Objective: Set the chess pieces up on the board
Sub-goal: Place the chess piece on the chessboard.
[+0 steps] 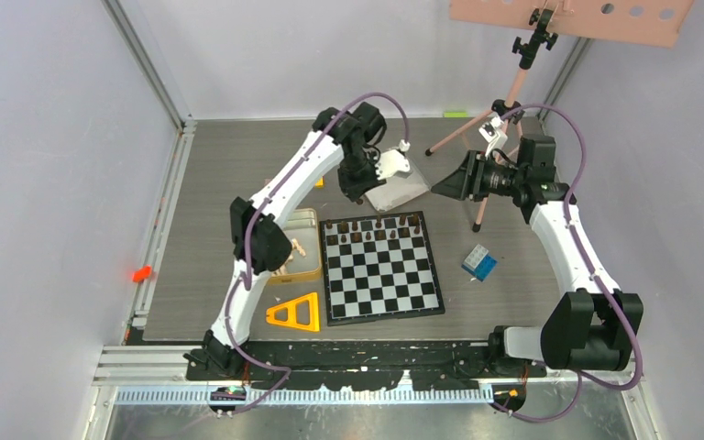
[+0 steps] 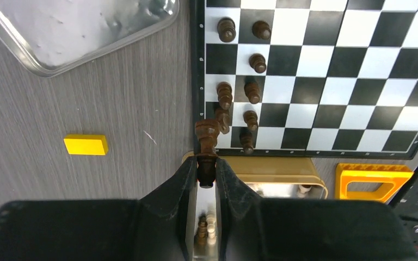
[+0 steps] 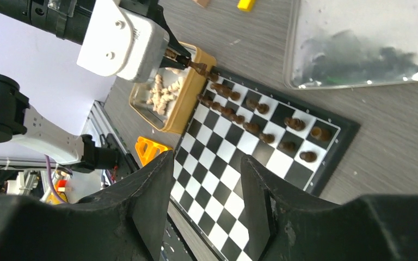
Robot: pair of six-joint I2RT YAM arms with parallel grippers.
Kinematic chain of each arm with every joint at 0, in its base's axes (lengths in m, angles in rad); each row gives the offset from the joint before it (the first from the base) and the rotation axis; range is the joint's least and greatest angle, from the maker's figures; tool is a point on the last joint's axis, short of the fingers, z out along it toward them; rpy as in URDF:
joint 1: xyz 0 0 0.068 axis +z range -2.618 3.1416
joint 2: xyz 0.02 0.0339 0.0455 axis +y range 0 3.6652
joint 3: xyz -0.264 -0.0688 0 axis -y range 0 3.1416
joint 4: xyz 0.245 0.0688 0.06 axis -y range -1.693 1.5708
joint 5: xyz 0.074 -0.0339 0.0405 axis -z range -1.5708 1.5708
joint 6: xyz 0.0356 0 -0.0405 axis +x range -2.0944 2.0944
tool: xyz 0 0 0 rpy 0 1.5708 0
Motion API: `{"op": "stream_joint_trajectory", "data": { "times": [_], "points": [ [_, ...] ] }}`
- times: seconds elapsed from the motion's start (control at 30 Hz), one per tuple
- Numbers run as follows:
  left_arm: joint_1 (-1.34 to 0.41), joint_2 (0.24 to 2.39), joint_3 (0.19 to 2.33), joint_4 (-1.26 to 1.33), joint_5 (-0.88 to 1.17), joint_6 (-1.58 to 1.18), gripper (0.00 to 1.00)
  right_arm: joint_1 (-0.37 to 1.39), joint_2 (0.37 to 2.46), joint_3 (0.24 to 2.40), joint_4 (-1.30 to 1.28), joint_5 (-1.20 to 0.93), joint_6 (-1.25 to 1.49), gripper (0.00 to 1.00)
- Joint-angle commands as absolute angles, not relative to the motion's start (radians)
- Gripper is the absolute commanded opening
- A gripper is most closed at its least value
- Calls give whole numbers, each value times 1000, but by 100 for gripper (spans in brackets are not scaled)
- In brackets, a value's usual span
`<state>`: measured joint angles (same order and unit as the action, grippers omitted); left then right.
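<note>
Left gripper (image 2: 207, 169) pinched a dark turned-wood chessman (image 2: 207, 136) at a corner of the checkered board (image 2: 359, 87), right gripper (image 3: 206, 185) parted, empty.

A: You have one board (image 1: 383, 280), one gold tin (image 3: 185, 109) and one silver lid (image 2: 87, 32).
B: And the chessmen?
A: Your dark pieces (image 2: 257, 62) number over a dozen on the squares, too crowded to count exactly, plus one in the left pincer (image 2: 207, 166). The pale pieces (image 3: 160, 92) are an uncountable heap.
B: Anything else?
A: One yellow block (image 2: 86, 144), one orange triangle (image 1: 296, 313), one blue cube (image 1: 479, 263).
</note>
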<state>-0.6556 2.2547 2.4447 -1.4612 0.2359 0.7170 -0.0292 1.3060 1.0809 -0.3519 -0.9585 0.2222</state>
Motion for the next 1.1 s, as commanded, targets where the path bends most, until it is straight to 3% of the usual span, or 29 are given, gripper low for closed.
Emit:
{"op": "stream_joint_trajectory", "data": {
  "times": [0.0,1.07],
  "points": [
    [-715,2293,2500,-1562,75,788,0,-58,1246,1067,-442,-946,105,54],
    [-804,2430,2457,-1415,-56,831,0,-139,1247,1049,-477,-988,56,52]
  ]
}}
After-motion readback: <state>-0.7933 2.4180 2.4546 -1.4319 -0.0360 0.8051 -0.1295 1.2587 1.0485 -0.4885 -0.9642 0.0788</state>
